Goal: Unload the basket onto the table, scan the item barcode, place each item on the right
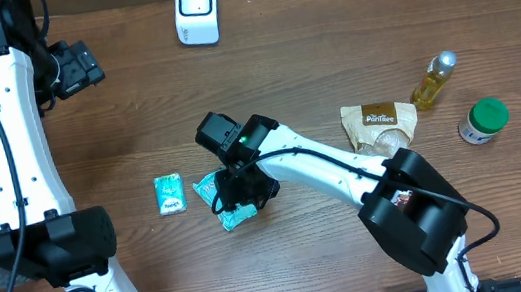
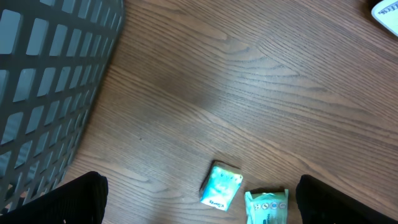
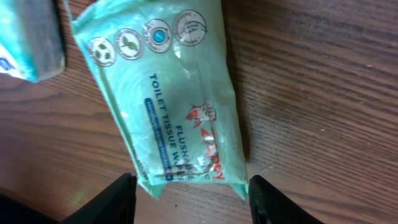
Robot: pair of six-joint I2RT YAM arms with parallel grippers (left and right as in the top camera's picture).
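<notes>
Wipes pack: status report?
Left hand open, away. Right hand straddles wipes pack, grip unclear. Pack flat on table, far from scanner. Small packet alongside.

Yellow bottle [image 1: 434, 81], brown pouch [image 1: 378, 122] and green-lidded jar [image 1: 483, 121] sit near together.

The left hand [image 1: 79, 71] is hovering at far left, jaws gaping wide; the right hand [image 1: 237, 184] is pointing down mid-scene, fingers standing half apart.
</notes>
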